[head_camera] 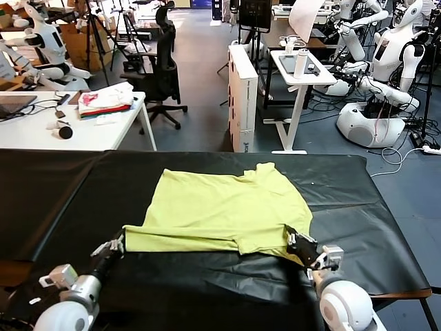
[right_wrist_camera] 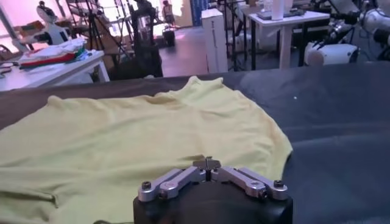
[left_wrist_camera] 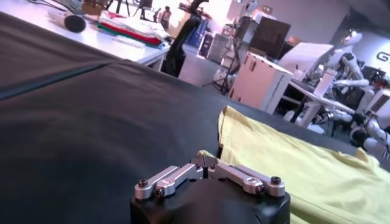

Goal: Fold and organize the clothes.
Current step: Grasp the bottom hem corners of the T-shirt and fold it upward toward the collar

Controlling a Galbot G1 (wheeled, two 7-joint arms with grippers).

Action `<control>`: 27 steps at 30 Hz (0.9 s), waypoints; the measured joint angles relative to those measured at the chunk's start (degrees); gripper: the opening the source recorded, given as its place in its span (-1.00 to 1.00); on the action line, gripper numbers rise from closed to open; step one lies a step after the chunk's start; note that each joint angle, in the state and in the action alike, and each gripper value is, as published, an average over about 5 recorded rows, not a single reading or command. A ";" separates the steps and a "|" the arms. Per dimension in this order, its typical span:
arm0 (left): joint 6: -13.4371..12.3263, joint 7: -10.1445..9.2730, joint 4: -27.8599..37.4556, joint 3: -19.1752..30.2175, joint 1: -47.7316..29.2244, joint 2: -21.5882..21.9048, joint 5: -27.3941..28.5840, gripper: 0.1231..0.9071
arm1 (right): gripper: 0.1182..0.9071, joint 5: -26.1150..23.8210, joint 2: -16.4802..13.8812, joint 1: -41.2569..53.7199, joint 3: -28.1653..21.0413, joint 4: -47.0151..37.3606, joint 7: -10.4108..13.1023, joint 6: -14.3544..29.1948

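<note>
The lime-yellow cotton T-shirt (head_camera: pixel 224 210) is spread at frame centre on the black-covered table (head_camera: pixel 62 200), long axis left-to-right. Its near hem is pinched by both closed grippers: left gripper (head_camera: pixel 118 243) at lower left corner, right gripper (head_camera: pixel 295 241) at lower right. The cloth extends right from the left gripper, and mostly left and ahead from the right one.

The T-shirt (head_camera: pixel 227 207) is plain lime-yellow. The table cover (head_camera: pixel 358 200) under it is black. The far table (head_camera: pixel 41 131) is white, and its fabric pile (head_camera: pixel 105 101) shows white, pink and red.
</note>
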 joint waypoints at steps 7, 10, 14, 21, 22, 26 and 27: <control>0.54 -0.31 1.51 1.34 -2.81 0.70 0.28 -0.94 | -0.95 -0.12 -5.93 -8.24 3.82 5.72 -1.15 -0.94; 0.61 -0.33 1.59 1.55 -3.44 0.90 0.28 -0.94 | -0.95 -0.71 -7.12 -10.88 4.58 6.82 -1.65 -0.86; 0.66 -0.30 1.79 1.89 -3.76 1.15 0.43 -0.94 | -0.95 -1.62 -7.44 -12.66 4.55 7.29 -1.86 -0.76; 1.11 -0.38 2.81 2.74 -4.40 0.99 1.17 -0.94 | -0.32 -2.80 -7.45 -13.05 3.84 6.32 -2.10 -0.42; 1.19 -0.37 2.78 2.69 -4.34 0.96 1.36 -0.93 | -0.22 -2.83 -7.41 -13.08 3.79 6.24 -2.10 -0.41; 1.24 -0.47 1.79 1.94 -3.38 1.17 1.96 -0.55 | 0.40 -2.87 -7.27 -13.23 3.72 6.16 -2.03 -0.38; 1.28 -0.62 1.37 1.68 -3.00 1.29 1.97 -0.41 | 0.59 -2.88 -7.26 -13.26 3.71 6.13 -2.00 -0.36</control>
